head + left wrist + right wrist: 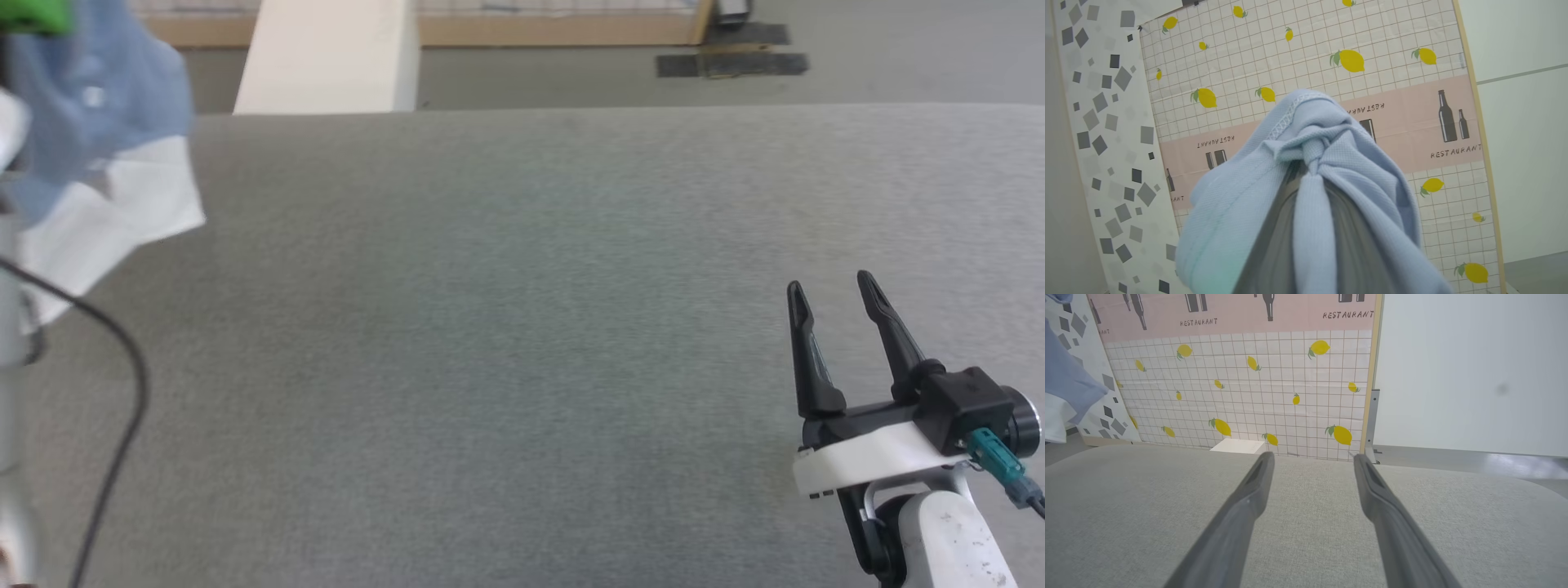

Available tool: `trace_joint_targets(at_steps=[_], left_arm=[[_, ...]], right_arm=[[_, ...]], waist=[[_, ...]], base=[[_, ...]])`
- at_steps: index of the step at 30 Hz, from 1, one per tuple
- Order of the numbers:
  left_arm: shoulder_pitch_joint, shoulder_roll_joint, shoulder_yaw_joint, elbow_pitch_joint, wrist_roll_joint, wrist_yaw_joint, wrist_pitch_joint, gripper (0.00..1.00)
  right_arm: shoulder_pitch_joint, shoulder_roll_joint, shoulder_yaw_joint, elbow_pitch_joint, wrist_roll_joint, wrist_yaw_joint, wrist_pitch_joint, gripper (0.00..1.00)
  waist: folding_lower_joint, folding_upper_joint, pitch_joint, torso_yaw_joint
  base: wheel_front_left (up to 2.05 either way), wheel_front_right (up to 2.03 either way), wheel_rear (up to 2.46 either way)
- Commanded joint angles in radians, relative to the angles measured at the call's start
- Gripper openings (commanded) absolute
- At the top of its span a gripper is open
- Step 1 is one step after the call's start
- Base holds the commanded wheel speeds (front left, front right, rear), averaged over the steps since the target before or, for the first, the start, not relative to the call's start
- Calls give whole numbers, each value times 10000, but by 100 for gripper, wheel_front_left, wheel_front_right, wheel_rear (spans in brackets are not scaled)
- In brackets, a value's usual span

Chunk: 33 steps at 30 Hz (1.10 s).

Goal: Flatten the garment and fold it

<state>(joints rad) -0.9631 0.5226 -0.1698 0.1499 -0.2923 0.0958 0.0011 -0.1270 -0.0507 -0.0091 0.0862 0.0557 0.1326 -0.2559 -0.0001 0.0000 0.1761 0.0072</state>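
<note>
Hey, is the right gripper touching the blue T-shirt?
Apart. The head view shows the right gripper open at lower right, while the T-shirt hangs at far upper left, with a broad stretch of grey surface between them.

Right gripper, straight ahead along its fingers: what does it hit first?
Nothing nearby: the right gripper, open, points low across the grey surface toward the lemon-patterned panel. It may graze the surface's far edge first; depth is unclear.
</note>
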Motion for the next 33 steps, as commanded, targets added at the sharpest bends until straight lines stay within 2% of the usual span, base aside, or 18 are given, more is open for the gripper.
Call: trace_joint_targets(at_steps=[1,9,15,21,27,33], left_arm=[[-179,-284,-171,-72,-73,-66,63,0],[-383,-1981,-1399,138,-470,-295,243,0],[156,-3028,-2197,1113,-815,-343,626,0],[1227,-3635,-3128,2713,-1071,-437,1971,0],[2486,-4104,-4155,4578,-1502,-880,3957,0],[3139,-4337,-4557,5621,-2004,-1241,5187,0]], right_arm=[[117,4,4,11,63,-19,-44,100],[291,4,70,-65,130,-19,29,100],[276,4,150,-92,252,-19,57,100],[237,4,64,-115,353,-19,39,100],[89,5,88,-71,448,-19,16,100],[-45,5,193,-20,482,-19,-6,100]], waist=[[1,0,-714,-982],[1,0,-785,-2059],[1,0,-569,-2664],[1,0,-244,-2809],[1,0,10,-2736],[1,0,111,-2620]], base=[[0,0,0],[0,0,0],[0,0,0],[0,0,0],[0,0,0],[0,0,0]])
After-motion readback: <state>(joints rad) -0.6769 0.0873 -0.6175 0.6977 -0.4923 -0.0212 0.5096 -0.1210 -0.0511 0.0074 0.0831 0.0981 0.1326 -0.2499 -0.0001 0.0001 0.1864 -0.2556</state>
